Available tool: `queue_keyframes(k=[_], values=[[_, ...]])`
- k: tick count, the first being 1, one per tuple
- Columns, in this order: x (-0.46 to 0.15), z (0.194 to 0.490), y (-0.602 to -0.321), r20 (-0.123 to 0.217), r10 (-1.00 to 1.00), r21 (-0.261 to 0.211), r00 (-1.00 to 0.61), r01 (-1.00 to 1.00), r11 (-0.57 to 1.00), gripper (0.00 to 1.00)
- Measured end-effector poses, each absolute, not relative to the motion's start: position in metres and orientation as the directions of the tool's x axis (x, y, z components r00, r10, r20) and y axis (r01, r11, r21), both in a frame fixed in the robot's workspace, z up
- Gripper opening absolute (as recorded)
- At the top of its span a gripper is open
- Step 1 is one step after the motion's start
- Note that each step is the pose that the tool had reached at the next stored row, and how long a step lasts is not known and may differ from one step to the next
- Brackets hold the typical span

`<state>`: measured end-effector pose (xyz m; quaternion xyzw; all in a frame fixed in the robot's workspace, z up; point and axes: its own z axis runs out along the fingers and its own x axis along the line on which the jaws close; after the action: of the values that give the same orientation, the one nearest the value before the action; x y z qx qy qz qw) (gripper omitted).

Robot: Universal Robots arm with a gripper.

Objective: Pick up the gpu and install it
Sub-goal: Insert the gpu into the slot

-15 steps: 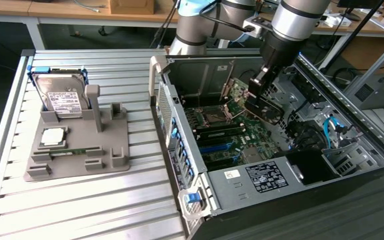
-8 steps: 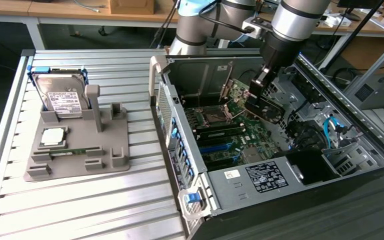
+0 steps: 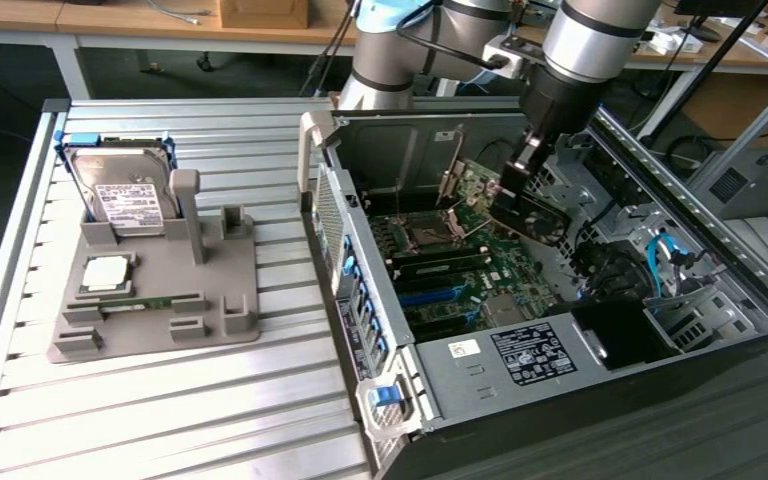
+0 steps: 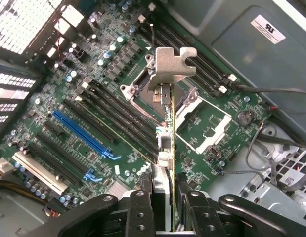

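The claw point(image 4: 167, 210) is pressed together on the gpu point(image 4: 168, 129), pinching the thin card near its middle, with a dark finger point(image 4: 141, 210) flat against each face. In the wrist view the card shows edge-on, running away from the fingers, and its silvery metal bracket point(image 4: 170, 64) sits at the far end. The card is inside the open computer case point(image 3: 398, 150), held above the green motherboard point(image 4: 93, 98) and not seated in any slot. From the wrist view the bracket lies in line with the processor socket point(image 4: 207, 131). Beside the card on the board run long black slots, a blue slot point(image 4: 79, 129) and a white slot point(image 4: 39, 173). A round coin battery point(image 4: 243, 117) lies past the socket.

In the exterior view the robot arm point(image 3: 584, 40) reaches down into the case from above. The dark card hangs tilted below the claw, over the middle of the board. The case lies on its side at the exterior view's right, with its labelled power supply point(image 3: 531, 355) near the front.

Well apart, at the exterior view's left, a grey holder point(image 3: 157, 340) rests on the ribbed metal table point(image 3: 197, 420). A hard drive point(image 3: 124, 195) with a white label stands propped in it. A square processor chip point(image 3: 107, 272) lies flat below the drive. A narrow green memory stick point(image 3: 144, 301) lies just beside the chip.
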<state>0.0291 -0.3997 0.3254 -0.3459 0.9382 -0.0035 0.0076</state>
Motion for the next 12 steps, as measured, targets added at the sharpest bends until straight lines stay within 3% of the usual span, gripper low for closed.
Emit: queue_keyframes(k=[12], values=[[0.0291, 0.3251, -0.3997, -0.012, -0.720, -0.012, -0.694, -0.720, 0.694, 0.30]])
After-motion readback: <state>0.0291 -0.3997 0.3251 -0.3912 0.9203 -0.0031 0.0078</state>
